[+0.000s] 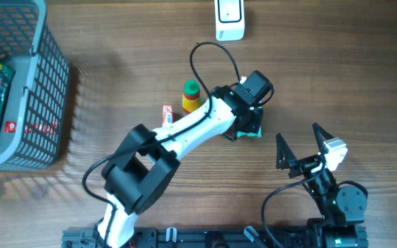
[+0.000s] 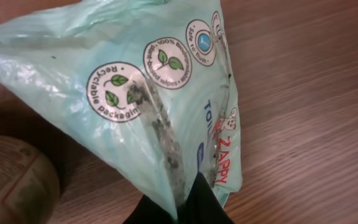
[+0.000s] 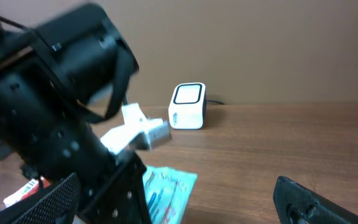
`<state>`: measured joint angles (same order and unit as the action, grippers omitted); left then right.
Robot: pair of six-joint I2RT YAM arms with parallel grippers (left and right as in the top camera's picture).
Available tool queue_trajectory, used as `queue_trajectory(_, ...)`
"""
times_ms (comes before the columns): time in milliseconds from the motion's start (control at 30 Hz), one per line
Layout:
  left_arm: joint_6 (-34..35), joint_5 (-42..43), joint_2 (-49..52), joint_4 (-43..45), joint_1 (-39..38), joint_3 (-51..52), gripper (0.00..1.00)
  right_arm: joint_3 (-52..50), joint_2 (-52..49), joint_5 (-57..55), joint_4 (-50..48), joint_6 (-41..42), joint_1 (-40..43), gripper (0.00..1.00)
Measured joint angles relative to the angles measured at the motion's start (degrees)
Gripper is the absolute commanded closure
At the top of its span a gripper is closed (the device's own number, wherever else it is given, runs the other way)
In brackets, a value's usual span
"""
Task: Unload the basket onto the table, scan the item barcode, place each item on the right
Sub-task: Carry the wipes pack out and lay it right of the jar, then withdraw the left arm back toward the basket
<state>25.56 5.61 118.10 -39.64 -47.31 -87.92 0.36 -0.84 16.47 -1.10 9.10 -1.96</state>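
The item is a pale teal plastic packet of wipes (image 2: 166,93) with round green leaf badges and red lettering. My left gripper (image 2: 188,200) is shut on its lower edge, and the film bunches between the two black fingers. From overhead only a teal corner of the packet (image 1: 258,133) shows under the left gripper (image 1: 251,129), right of the table's centre. The white barcode scanner (image 1: 229,19) stands at the far edge, well beyond the packet. My right gripper (image 1: 296,131) stands open and empty to the right of the packet (image 3: 169,186). The scanner (image 3: 188,106) also shows behind in the right wrist view.
A grey wire basket (image 1: 43,103) with packaged goods fills the left side. A yellow bottle with a green cap (image 1: 191,96) and a small red-and-white packet (image 1: 167,114) stand beside the left arm. A brown round container (image 2: 17,180) lies close to the held packet.
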Motion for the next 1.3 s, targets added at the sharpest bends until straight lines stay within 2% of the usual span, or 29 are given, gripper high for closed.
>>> queue_trajectory(133, 0.00, -0.04, 0.70, -1.53, 0.00, 0.00, 0.85, 0.00, 0.00, 0.00, 0.00, 0.00, 0.00, 0.00)
queue_trajectory(233, 0.13, -0.20, 0.72, -2.89, 0.00, 0.00, 0.69, 0.00, 0.00, 0.00, 0.00, 0.00, 0.00, 0.00)
queue_trajectory(300, 0.09, -0.17, 0.72, -2.82, 0.00, 0.00, 0.64, 0.00, 0.00, 0.00, 0.00, 0.00, 0.00, 0.00)
queue_trajectory(533, -0.02, -0.37, 0.07, -2.78, 0.00, 0.00, 0.64, 0.00, 0.00, 0.00, 0.00, 0.00, 0.00, 0.00)
queue_trajectory(767, -0.02, -2.99, -7.37, -2.58, 0.00, -0.02, 0.63, 0.00, 0.00, 0.00, 0.00, 0.00, 0.00, 0.00)
queue_trajectory(933, -0.24, -8.41, -15.10, -2.60, 0.00, -0.02, 0.60, 0.00, 0.00, 0.00, 0.00, 0.00, 0.00, 0.00)
queue_trajectory(1033, -1.27, -14.51, -20.96, -3.89, 0.00, -0.02, 0.55, 0.00, 0.00, 0.00, 0.00, 0.00, 0.00, 0.00)
queue_trajectory(1100, -1.84, -21.09, -26.18, -5.25, 0.09, -0.02, 0.45, 0.00, 0.00, 0.00, 0.00, 0.00, 0.00, 0.00)
queue_trajectory(1167, -2.32, -25.99, -30.64, -5.62, 0.76, -0.09, 0.42, 0.00, 0.00, 0.00, 0.00, 0.00, 0.00, 0.00)
queue_trajectory(1233, -2.56, -31.21, -36.65, -5.77, 3.89, -0.11, 0.36, 0.00, 0.00, 0.00, 0.00, 0.00, 0.00, 0.01)
queue_trajectory(1300, -2.54, -33.77, -42.12, -5.40, 9.03, -0.13, 0.24, 0.00, 0.00, 0.00, -0.02, 0.00, 0.00, 0.00)
